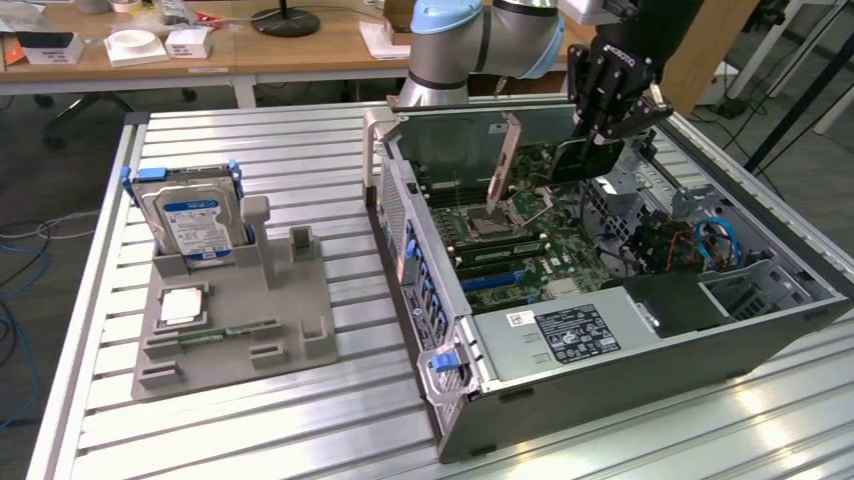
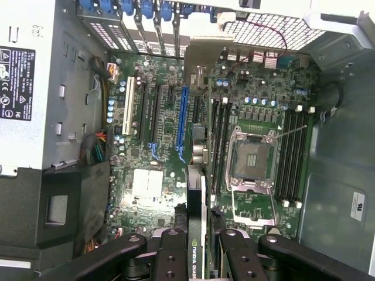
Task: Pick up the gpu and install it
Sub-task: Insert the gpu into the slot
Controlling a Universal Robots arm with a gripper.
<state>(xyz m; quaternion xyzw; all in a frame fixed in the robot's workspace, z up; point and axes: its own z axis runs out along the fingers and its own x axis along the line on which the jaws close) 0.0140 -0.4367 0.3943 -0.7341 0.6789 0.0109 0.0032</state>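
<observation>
Two fingers of my gripper (image 2: 196,249) are clamped on the top edge of the gpu (image 2: 196,193), which hangs edge-on below my wrist, its silver bracket pointing toward the rear of the open computer case (image 1: 400,215). In the exterior view the gripper (image 1: 603,128) holds the card upright above the motherboard (image 1: 527,250), not yet seated; in the wrist view it lines up close to the blue slot (image 2: 181,123), beside the empty CPU socket (image 2: 253,155). I judge the card light, stiff and thin, so a pinch across its faces near the middle of the upper edge should keep it from twisting. It is fragile: the contact edge and small parts want no side load. The hard drive (image 1: 194,220) stands well apart in its grey holder (image 1: 287,330).
</observation>
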